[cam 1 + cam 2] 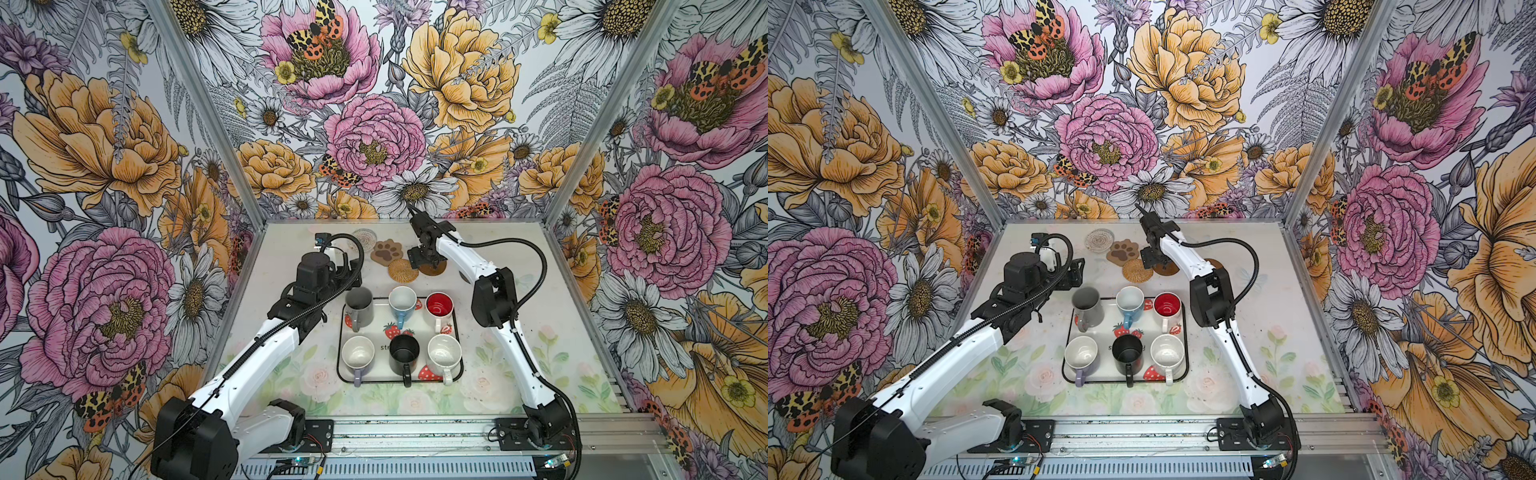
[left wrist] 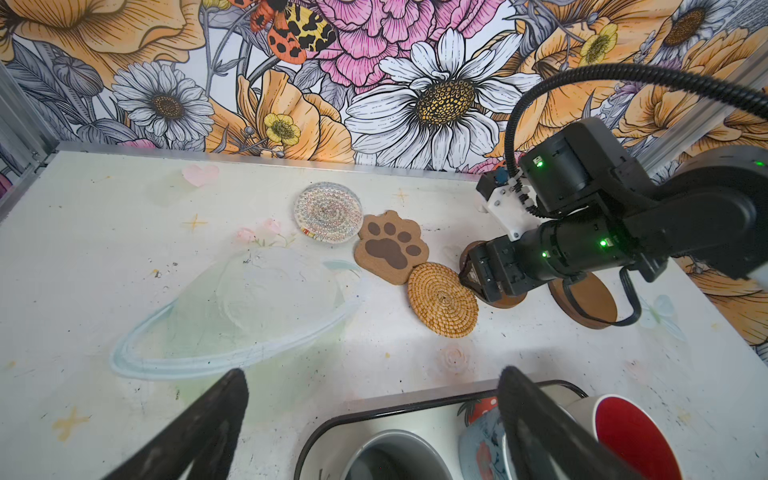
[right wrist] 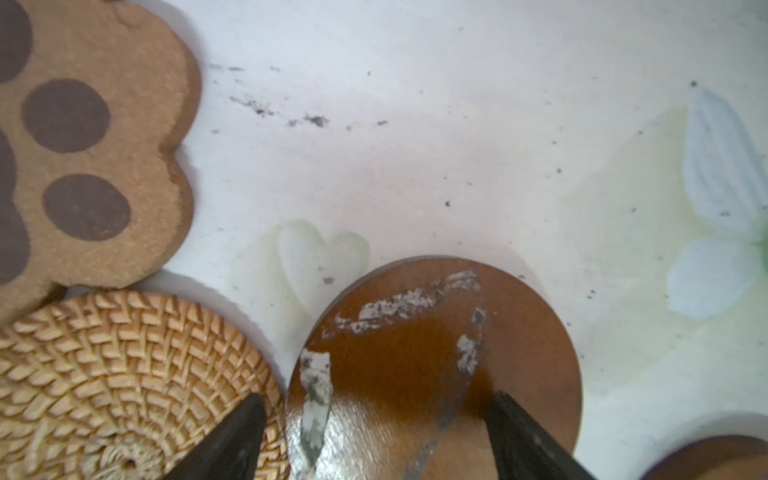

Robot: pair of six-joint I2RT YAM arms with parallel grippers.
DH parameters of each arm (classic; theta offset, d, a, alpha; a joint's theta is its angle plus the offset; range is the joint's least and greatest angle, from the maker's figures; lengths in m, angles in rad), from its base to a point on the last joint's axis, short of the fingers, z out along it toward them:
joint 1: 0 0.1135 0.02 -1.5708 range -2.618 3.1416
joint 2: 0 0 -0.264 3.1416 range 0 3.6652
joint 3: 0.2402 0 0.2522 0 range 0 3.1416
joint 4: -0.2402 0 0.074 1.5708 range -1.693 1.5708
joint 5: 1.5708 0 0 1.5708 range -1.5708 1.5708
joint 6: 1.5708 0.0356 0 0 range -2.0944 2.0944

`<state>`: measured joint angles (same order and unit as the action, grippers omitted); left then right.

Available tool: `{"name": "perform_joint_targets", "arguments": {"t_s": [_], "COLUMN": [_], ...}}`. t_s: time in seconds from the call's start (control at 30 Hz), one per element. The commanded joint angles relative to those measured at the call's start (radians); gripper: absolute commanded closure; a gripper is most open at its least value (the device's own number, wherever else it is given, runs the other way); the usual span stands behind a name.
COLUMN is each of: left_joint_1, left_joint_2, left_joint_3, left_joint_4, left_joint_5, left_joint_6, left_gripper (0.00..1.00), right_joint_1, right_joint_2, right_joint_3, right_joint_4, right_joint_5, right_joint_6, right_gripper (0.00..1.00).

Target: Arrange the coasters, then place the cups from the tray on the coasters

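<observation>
Right wrist view: the right pincer (image 3: pixel 376 397) is released, its black fingers spread wide and clasping nothing. One fingertip hangs over the rim of the straw mat (image 3: pixel 124 374), the other over the brown disc (image 3: pixel 519 332). We cannot tell whether either tip touches.

We judge that the mats are being arranged and this disc is the one in hand. It is thin and lies flat on the table (image 1: pixel 540 332), so the next move calls for catching its edge or pressing and sliding it without dragging the straw mat just beside it.

The disc looks smooth and glossy, like varnished wood, with grey scuffs. The straw mat is a ridged coil. The paw mat (image 3: pixel 104 166) is matte tan with dark pads and meets the straw mat's edge. Beyond lie a second disc (image 2: pixel 590 299) and a pale mat (image 2: pixel 328 212) with a fine zigzag weave.

The left pincer (image 2: pixel 372 374) is also released, hovering near the tray (image 1: pixel 379 328). All six cups stand in the tray: grey cup (image 1: pixel 359 305), blue cup (image 1: pixel 402 303), red-lined cup (image 1: pixel 439 305), lavender cup (image 1: pixel 358 353), black cup (image 1: pixel 404 353), speckled cup (image 1: pixel 444 353).
</observation>
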<state>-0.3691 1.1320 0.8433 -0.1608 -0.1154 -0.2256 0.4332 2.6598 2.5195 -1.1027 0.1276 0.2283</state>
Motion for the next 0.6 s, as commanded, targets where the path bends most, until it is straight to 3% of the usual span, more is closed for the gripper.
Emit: {"name": "perform_joint_targets", "arguments": {"t_s": [0.0, 0.57], "left_joint_1": [0.008, 0.007], "left_joint_2": [0.008, 0.026], "left_joint_3": [0.000, 0.010], "left_joint_4": [0.001, 0.000], "left_joint_5": [-0.006, 0.002], "left_joint_6": [0.016, 0.011], "left_gripper": [0.05, 0.05], "right_joint_1": [-0.022, -0.082], "right_joint_2": [0.029, -0.027], "right_joint_3": [-0.059, -0.158], "right_joint_4": [-0.075, -0.072], "right_joint_5": [0.021, 0.038], "right_joint_6": [0.015, 0.020], "right_gripper": [0.15, 0.18]}}
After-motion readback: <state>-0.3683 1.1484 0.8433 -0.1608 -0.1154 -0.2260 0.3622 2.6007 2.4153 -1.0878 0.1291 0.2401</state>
